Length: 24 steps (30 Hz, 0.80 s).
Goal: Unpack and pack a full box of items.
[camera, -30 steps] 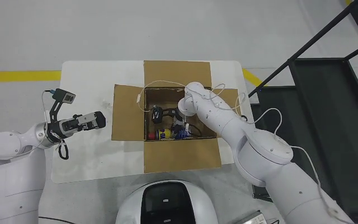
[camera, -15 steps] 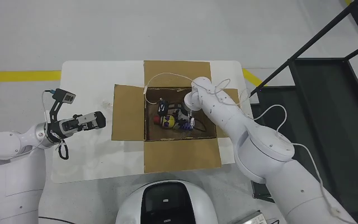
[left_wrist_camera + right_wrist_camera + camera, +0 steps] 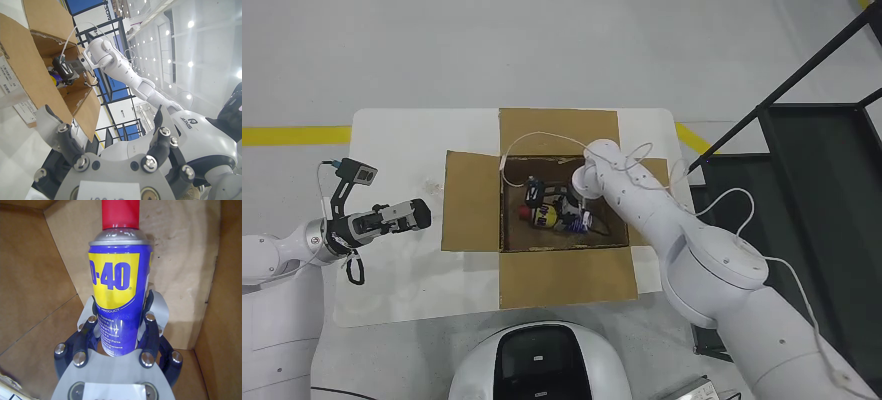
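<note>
That spray can (image 3: 117, 291) in the right gripper (image 3: 122, 300) is deep blue with a big yellow panel, blue lettering, a silver shoulder and a red cap (image 3: 120, 213). The gripper itself has a grey plate and navy-black links. The box (image 3: 560, 270) around it is plain brown cardboard, and the worktop (image 3: 402, 280) is white.

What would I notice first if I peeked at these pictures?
Your eye would likely land on the blue and yellow metal spray can with a red cap, gripped by the right end effector inside the brown cardboard box, whose flaps are folded open. Next comes the left end effector, open and holding nothing, above the white table beside the box.
</note>
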Available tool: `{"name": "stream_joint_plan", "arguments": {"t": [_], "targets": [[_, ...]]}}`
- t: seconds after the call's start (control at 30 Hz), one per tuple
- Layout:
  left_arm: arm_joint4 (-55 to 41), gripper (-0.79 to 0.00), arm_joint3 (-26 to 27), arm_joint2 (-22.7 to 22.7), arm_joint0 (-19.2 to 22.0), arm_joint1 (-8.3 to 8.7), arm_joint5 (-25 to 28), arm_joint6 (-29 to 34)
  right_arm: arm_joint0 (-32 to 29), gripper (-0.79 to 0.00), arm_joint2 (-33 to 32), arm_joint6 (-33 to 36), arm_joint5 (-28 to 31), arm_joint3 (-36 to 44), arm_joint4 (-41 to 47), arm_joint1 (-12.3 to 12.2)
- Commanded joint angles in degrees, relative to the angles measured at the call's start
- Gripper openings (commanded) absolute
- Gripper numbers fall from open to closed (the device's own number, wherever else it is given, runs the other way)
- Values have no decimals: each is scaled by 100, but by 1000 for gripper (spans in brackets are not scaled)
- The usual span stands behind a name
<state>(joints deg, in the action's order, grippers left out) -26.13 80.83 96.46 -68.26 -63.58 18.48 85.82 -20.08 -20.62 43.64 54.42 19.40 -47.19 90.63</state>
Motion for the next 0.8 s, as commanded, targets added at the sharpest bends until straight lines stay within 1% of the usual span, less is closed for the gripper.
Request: {"name": "stream_joint_plan", "arguments": {"t": [0.0, 0.03, 0.1, 0.13, 0.17, 0.2, 0.23, 0.27, 0.3, 0.6, 0.77], "targets": [[0, 0, 0, 0, 0, 0, 0, 0, -7, -142, 3, 19, 2, 27, -7, 17], [0, 0, 0, 0, 0, 0, 0, 0, -10, -179, 5, 27, -6, 39, -14, 27], [0, 0, 0, 0, 0, 0, 0, 0, -15, -212, 8, 33, -30, 55, -21, 49], [0, 0, 0, 0, 0, 0, 0, 0, -14, -332, 10, 34, -29, 57, -27, 60], [0, 0, 0, 0, 0, 0, 0, 0, -12, -413, 9, 30, -23, 54, -28, 69], [0, 0, 0, 0, 0, 0, 0, 0, -10, -440, 12, 32, -17, 50, -36, 79], [0, 0, 0, 0, 0, 0, 0, 0, -9, -529, 17, 37, -17, 43, -53, 88], [0, 0, 0, 0, 0, 0, 0, 0, -12, -711, 19, 33, -16, 30, -60, 97], [0, 0, 0, 0, 0, 0, 0, 0, -15, -785, 20, 27, -12, 11, -65, 104], [0, 0, 0, 0, 0, 0, 0, 0, 1, -785, 7, -101, 58, -160, -141, 132], [0, 0, 0, 0, 0, 0, 0, 0, 45, -785, -17, -253, 311, -209, -200, 86]]}}
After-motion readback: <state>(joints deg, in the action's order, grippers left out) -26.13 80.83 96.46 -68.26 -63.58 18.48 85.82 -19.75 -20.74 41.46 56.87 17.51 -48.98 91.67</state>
